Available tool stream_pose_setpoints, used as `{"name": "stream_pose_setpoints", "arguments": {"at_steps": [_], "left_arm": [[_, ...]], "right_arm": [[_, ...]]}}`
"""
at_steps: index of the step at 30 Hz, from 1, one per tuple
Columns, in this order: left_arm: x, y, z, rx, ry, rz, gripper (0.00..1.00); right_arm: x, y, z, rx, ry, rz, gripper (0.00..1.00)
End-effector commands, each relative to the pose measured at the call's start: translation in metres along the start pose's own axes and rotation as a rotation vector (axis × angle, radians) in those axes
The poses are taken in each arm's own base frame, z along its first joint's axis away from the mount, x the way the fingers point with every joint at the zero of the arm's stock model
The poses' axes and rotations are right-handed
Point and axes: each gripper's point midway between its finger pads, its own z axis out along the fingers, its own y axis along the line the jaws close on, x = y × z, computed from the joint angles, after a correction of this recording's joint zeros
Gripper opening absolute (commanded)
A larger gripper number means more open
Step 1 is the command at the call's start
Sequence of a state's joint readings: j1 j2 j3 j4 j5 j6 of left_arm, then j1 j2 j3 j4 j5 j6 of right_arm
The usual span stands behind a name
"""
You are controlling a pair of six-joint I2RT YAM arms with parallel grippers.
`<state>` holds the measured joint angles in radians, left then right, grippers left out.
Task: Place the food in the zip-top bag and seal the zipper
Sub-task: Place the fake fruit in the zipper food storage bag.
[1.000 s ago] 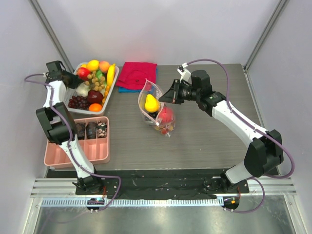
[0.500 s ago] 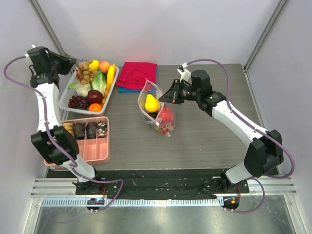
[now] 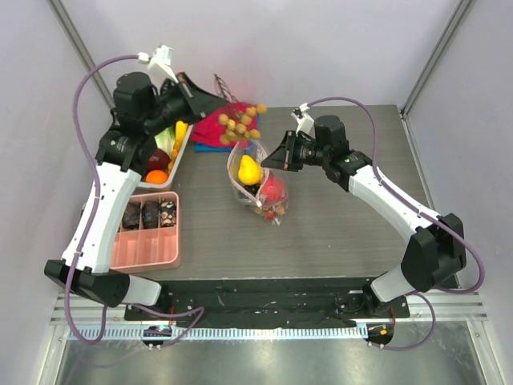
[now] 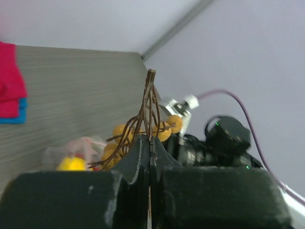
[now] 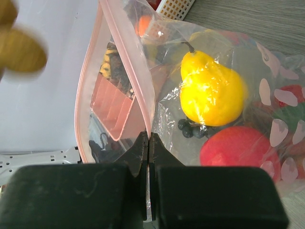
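Observation:
The zip-top bag (image 3: pixel 258 188) stands at the table's middle with its mouth open, holding a yellow pear (image 3: pixel 249 170) and a red fruit (image 3: pixel 273 192). My right gripper (image 3: pixel 269 160) is shut on the bag's pink zipper (image 5: pixel 145 102) rim and holds it up; the right wrist view also shows the pear (image 5: pixel 212 88), dark berries (image 5: pixel 190 128) and the red fruit (image 5: pixel 233 145) inside. My left gripper (image 3: pixel 222 105) is shut on the brown stem (image 4: pixel 150 102) of a bunch of tan-yellow grapes (image 3: pixel 241 123), which hangs just above and behind the bag's mouth.
A white basket (image 3: pixel 181 152) with more toy fruit stands at the back left, partly hidden by my left arm. A pink compartment tray (image 3: pixel 148 237) lies in front of it. A red cloth (image 3: pixel 210 127) on a blue one lies behind the bag.
My left arm lifted the bunch of grapes out of the white basket and swung it right, to above the bag's mouth. My right gripper and the bag have not moved.

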<state>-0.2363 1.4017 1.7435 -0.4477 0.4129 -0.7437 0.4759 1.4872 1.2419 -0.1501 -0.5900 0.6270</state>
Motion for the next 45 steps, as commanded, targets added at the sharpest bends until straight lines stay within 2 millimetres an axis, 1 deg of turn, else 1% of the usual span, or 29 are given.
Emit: {"name": "stream_pose_setpoints", "arguments": {"at_steps": [1, 2, 3, 4, 5, 6, 7, 9, 10, 14, 17, 18, 22, 23, 24, 25, 27, 28, 31, 33, 37, 40, 41, 42, 44, 45], "left_arm": [[0.034, -0.03, 0.001, 0.067, 0.067, 0.124, 0.0], [0.048, -0.039, 0.005, 0.088, 0.102, 0.125, 0.0], [0.055, -0.039, 0.007, 0.091, 0.119, 0.126, 0.0], [0.067, -0.034, 0.011, 0.079, 0.15, 0.123, 0.0], [0.077, -0.034, 0.012, 0.082, 0.174, 0.128, 0.0], [0.084, -0.03, 0.013, 0.075, 0.191, 0.129, 0.0], [0.093, -0.021, 0.014, 0.057, 0.214, 0.123, 0.0], [0.103, -0.011, 0.011, 0.035, 0.238, 0.136, 0.0], [0.112, -0.001, 0.01, 0.006, 0.258, 0.137, 0.0], [0.127, 0.017, -0.003, -0.05, 0.293, 0.163, 0.0], [0.121, 0.023, -0.011, -0.087, 0.265, 0.196, 0.0], [0.12, 0.024, -0.015, -0.099, 0.264, 0.201, 0.0], [0.121, 0.035, -0.018, -0.152, 0.28, 0.237, 0.0], [0.12, 0.039, -0.018, -0.175, 0.277, 0.246, 0.0], [0.113, 0.042, -0.018, -0.196, 0.262, 0.28, 0.0], [0.117, 0.05, -0.018, -0.232, 0.289, 0.287, 0.0], [0.111, 0.057, -0.019, -0.275, 0.286, 0.313, 0.0], [0.109, 0.057, -0.019, -0.278, 0.286, 0.332, 0.0], [0.11, 0.057, -0.016, -0.27, 0.29, 0.351, 0.0], [0.112, 0.062, -0.012, -0.298, 0.304, 0.365, 0.0], [0.112, 0.069, -0.007, -0.35, 0.337, 0.423, 0.0], [0.114, 0.061, -0.004, -0.357, 0.336, 0.492, 0.0], [0.114, 0.056, -0.002, -0.347, 0.331, 0.507, 0.0], [0.122, 0.05, 0.003, -0.329, 0.346, 0.516, 0.0], [0.127, 0.044, 0.008, -0.332, 0.354, 0.546, 0.0], [0.128, 0.028, 0.009, -0.305, 0.356, 0.573, 0.0]], "right_arm": [[-0.021, 0.03, -0.013, -0.065, -0.072, -0.063, 0.01], [-0.021, 0.031, -0.014, -0.067, -0.073, -0.064, 0.01], [-0.021, 0.031, -0.014, -0.067, -0.074, -0.065, 0.01], [-0.021, 0.031, -0.015, -0.066, -0.073, -0.064, 0.01], [-0.021, 0.032, -0.016, -0.067, -0.074, -0.065, 0.01], [-0.02, 0.032, -0.016, -0.066, -0.073, -0.064, 0.01], [-0.02, 0.032, -0.016, -0.068, -0.074, -0.065, 0.01], [-0.021, 0.033, -0.018, -0.067, -0.078, -0.066, 0.01], [-0.02, 0.033, -0.018, -0.066, -0.077, -0.067, 0.01], [-0.022, 0.031, -0.02, -0.063, -0.079, -0.064, 0.01], [-0.021, 0.03, -0.02, -0.059, -0.079, -0.062, 0.01], [-0.022, 0.03, -0.02, -0.058, -0.08, -0.06, 0.01], [-0.024, 0.029, -0.022, -0.047, -0.091, -0.071, 0.01], [-0.025, 0.029, -0.023, -0.044, -0.095, -0.072, 0.01], [-0.025, 0.028, -0.024, -0.044, -0.096, -0.075, 0.01], [-0.026, 0.028, -0.024, -0.042, -0.098, -0.079, 0.01], [-0.027, 0.026, -0.025, -0.036, -0.1, -0.085, 0.01], [-0.027, 0.026, -0.026, -0.034, -0.101, -0.09, 0.01], [-0.027, 0.024, -0.026, -0.032, -0.101, -0.092, 0.01], [-0.029, 0.025, -0.026, -0.031, -0.104, -0.096, 0.01], [-0.037, 0.017, -0.031, -0.008, -0.13, -0.092, 0.01], [-0.037, 0.021, -0.031, -0.028, -0.124, -0.097, 0.01], [-0.039, 0.024, -0.031, -0.04, -0.132, -0.093, 0.01], [-0.039, 0.025, -0.031, -0.046, -0.134, -0.091, 0.01], [-0.04, 0.029, -0.03, -0.058, -0.134, -0.09, 0.01], [-0.04, 0.031, -0.029, -0.066, -0.129, -0.092, 0.01]]}}
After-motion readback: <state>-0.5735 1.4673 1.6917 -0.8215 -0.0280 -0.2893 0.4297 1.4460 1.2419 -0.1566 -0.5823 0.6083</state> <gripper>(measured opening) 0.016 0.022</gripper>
